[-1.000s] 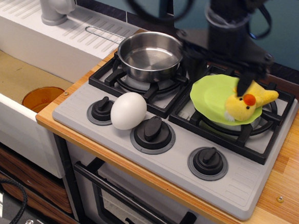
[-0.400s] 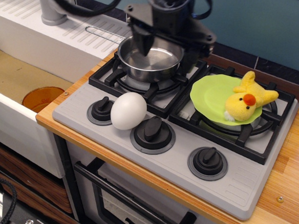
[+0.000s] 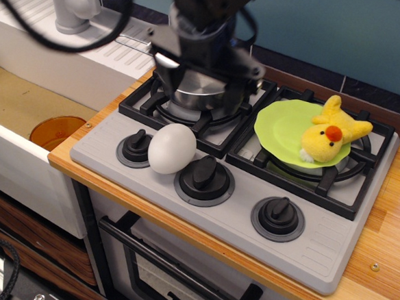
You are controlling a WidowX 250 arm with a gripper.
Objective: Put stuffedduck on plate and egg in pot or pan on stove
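The egg, just front-left of the pot, looks smooth, slippery and fragile. Grip its widest middle gently. The gripper appears spread above the pot.

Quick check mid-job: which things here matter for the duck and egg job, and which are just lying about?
Job things:
duck, on the plate
egg, by the knobs
pot, behind the gripper
stove

Lying about:
orange bowl in the sink
faucet

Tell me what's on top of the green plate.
A yellow stuffed duck lies on the plate's right side, reaching past the rim. The plate surface under the duck is hidden.
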